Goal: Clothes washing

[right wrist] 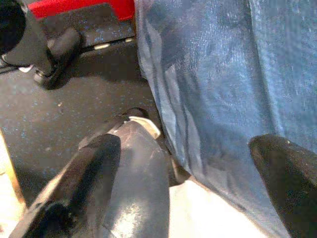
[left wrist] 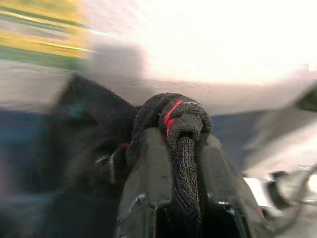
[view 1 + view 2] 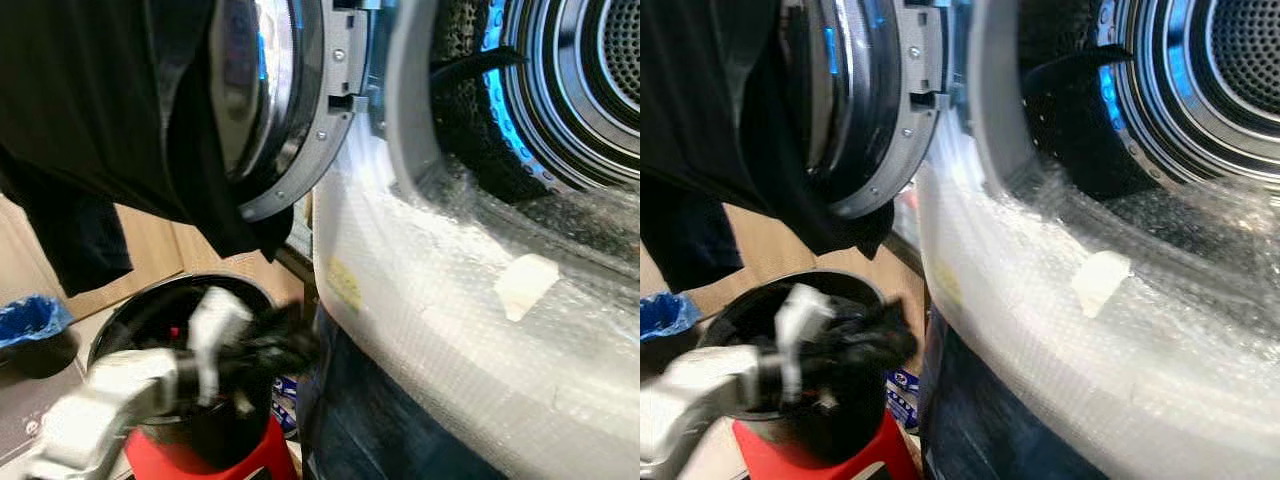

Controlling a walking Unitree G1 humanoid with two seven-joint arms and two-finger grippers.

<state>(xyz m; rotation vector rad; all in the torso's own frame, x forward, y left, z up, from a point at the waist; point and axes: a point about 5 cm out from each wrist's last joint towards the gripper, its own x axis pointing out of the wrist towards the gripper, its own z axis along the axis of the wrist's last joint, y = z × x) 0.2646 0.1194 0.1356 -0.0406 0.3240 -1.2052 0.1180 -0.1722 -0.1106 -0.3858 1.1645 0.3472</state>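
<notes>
My left gripper (image 3: pixel 275 350) is shut on a black cloth with a red stripe (image 2: pixel 171 111), pinched between the two black fingers (image 2: pixel 148 168). It hovers over a black bucket (image 3: pixel 150 300) just left of the washing machine. The machine's round door (image 3: pixel 290 90) stands open, and a large black garment (image 3: pixel 100 120) hangs over it. The steel drum (image 3: pixel 590 70) is open at upper right, with dark fabric (image 3: pixel 470 110) at its rim. My right gripper (image 1: pixel 190 163) hangs low beside the machine's blue-filmed side (image 1: pixel 223 74), fingers wide apart and holding nothing.
Bubble wrap (image 3: pixel 430 300) covers the machine's front below the drum, with a pale tape patch (image 3: pixel 525 283). The bucket stands on a red stool (image 3: pixel 200 462). A blue bag (image 3: pixel 30 318) lines a small black bin at far left, before a wooden panel (image 3: pixel 150 250).
</notes>
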